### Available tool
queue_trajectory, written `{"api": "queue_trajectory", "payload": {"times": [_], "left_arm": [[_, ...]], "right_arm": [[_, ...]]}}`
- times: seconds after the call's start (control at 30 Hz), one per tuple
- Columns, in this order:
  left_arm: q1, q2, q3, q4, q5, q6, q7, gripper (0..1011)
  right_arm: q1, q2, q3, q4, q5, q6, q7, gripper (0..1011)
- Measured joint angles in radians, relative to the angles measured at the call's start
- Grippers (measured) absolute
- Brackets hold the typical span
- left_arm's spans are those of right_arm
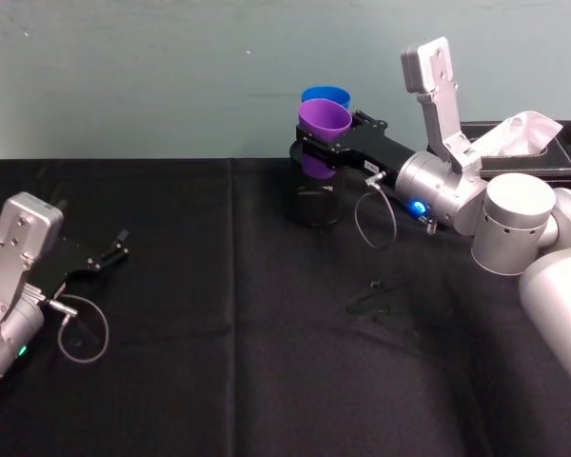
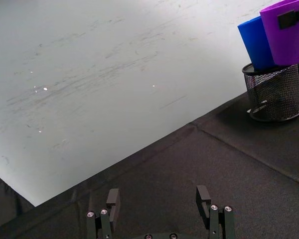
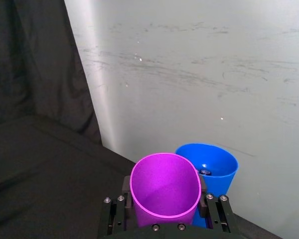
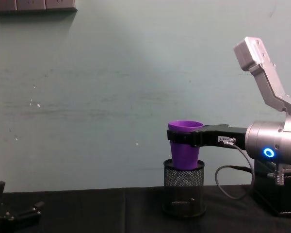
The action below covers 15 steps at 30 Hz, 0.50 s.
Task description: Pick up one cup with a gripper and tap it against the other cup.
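My right gripper (image 1: 311,149) is shut on the purple cup (image 1: 324,120), holding it upright in the air at the back of the table. The blue cup (image 1: 325,95) stands just behind it, its base inside a black mesh pen holder (image 1: 314,204). In the left wrist view the purple cup (image 2: 288,35) sits right beside the blue cup (image 2: 256,44); I cannot tell whether they touch. From the chest, the purple cup (image 4: 185,145) hangs over the holder (image 4: 184,194) and hides the blue one. My left gripper (image 1: 114,253) rests open near the table's left edge.
A black box with white tissue (image 1: 525,141) stands at the back right, behind my right arm. Black cloth covers the table (image 1: 247,362). A pale wall rises close behind the cups.
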Motion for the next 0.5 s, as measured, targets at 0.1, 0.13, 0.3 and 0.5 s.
{"api": "queue_trajectory", "payload": {"times": [0.1,0.13,0.3,0.5], "left_arm": [[0.000,0.000,0.000,0.000,0.000,0.000,0.000,1000],[0.000,0.000,0.000,0.000,0.000,0.000,0.000,1000],[0.000,0.000,0.000,0.000,0.000,0.000,0.000,1000],[0.000,0.000,0.000,0.000,0.000,0.000,0.000,1000]], "right_arm": [[0.004,-0.002,0.002,0.004,0.000,-0.001,0.002,720],[0.005,-0.002,0.002,0.005,-0.001,-0.001,0.003,720],[0.007,-0.002,0.006,0.006,0.000,-0.002,0.005,720],[0.007,-0.002,0.006,0.006,0.000,-0.002,0.005,720]]}}
